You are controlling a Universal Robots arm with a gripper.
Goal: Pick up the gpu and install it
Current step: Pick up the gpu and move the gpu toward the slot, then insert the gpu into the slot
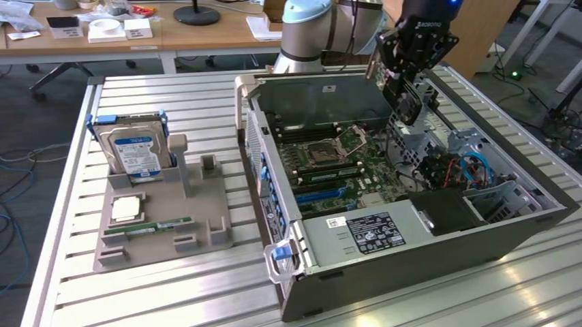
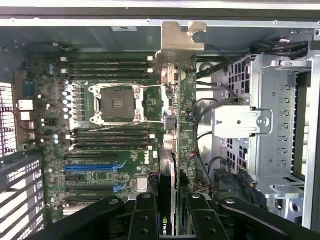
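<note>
We see the tool [image 1: 411,75] at about one o'clock in the exterior view, hanging over the open computer case [image 1: 418,259] that lies on the slatted counter [image 1: 136,293]. Its fingers [image 2: 145,215] are clamped on the gpu [image 1: 407,102], one on each flat face of the card.

The gpu is a thin, flat rectangular card. In the exterior view it hangs lengthwise below the tool, with its dark face and a round fan shape turned our way. The wrist view [image 2: 172,215] catches the gpu [image 2: 186,100] edge-on: a green-edged circuit board studded with small parts on one side and a black cooler on the other, with a small logo near the fingers. The silver end bracket [image 2: 180,40], notched at its tip, is at the far end from the tool.

The card is in the air and not seated in any slot. From the wrist camera it lines up over the strip between the motherboard [image 2: 100,150] and the metal drive cage [image 2: 280,125]. The blue expansion slots [image 2: 90,167] and the empty processor socket [image 2: 119,105] lie off to the board side.

At nine o'clock in the exterior view, a grey holder [image 1: 163,225] stands on the counter. It carries a hard drive [image 1: 136,150] with a blue-white label, a narrow green memory stick [image 1: 146,228] and a square processor [image 1: 125,208].
</note>
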